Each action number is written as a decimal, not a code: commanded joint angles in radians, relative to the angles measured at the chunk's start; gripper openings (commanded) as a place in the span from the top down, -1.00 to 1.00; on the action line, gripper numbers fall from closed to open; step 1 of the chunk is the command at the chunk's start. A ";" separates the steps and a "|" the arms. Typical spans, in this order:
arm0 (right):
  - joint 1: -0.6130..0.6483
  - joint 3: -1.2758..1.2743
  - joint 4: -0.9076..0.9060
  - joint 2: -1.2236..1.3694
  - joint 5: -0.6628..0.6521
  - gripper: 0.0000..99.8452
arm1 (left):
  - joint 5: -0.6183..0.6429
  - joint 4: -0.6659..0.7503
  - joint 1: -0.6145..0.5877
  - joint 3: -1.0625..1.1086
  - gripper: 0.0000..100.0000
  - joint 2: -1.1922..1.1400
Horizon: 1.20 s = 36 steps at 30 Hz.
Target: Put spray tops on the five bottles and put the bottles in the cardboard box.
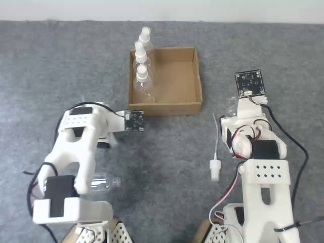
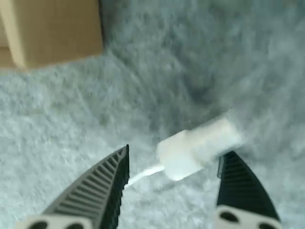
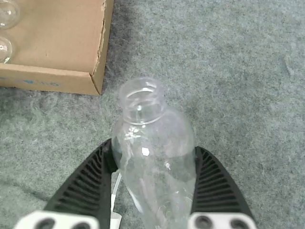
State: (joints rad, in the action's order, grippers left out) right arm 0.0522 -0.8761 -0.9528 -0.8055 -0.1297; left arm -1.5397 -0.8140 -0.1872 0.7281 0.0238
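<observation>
Bottle, clear and uncapped, is clamped between the fingers of the right claw, which grips its body. It is held above the grey tabletop, just beside the near right corner of the cardboard box. Its long axis runs along the fingers, and the open neck sticks out past their tips, away from the arm and toward the far side of the table. I cannot tell how far it tips from upright.

The left claw stands open with a spray top lying across the gap between its fingers, dip tube toward one finger. The blur hides whether anything touches it.

Three capped bottles lie along the box's left side. Another bare bottle lies under the left arm, and a second spray top rests near the right arm.

The likely trouble is the mating. The tube is thin and bendy and the mouth is narrow, so a slight misalignment could send it down the outside. The bottle's thin wall may also buckle or twist in the grip when the top is pressed home.
</observation>
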 commanded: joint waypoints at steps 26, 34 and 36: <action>-0.005 0.011 0.024 -0.025 0.002 0.85 | 0.035 -0.029 0.098 -0.084 0.71 -0.086; -0.007 0.011 0.024 -0.025 0.002 0.85 | 0.035 -0.212 0.098 -0.134 0.75 -0.084; -0.007 0.011 0.024 -0.025 0.002 0.85 | 0.035 -0.275 0.098 -0.163 0.74 -0.084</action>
State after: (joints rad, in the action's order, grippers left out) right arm 0.0522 -0.8761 -0.9528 -0.8055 -0.1297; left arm -1.5167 -0.9782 -0.0951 0.6437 -0.0652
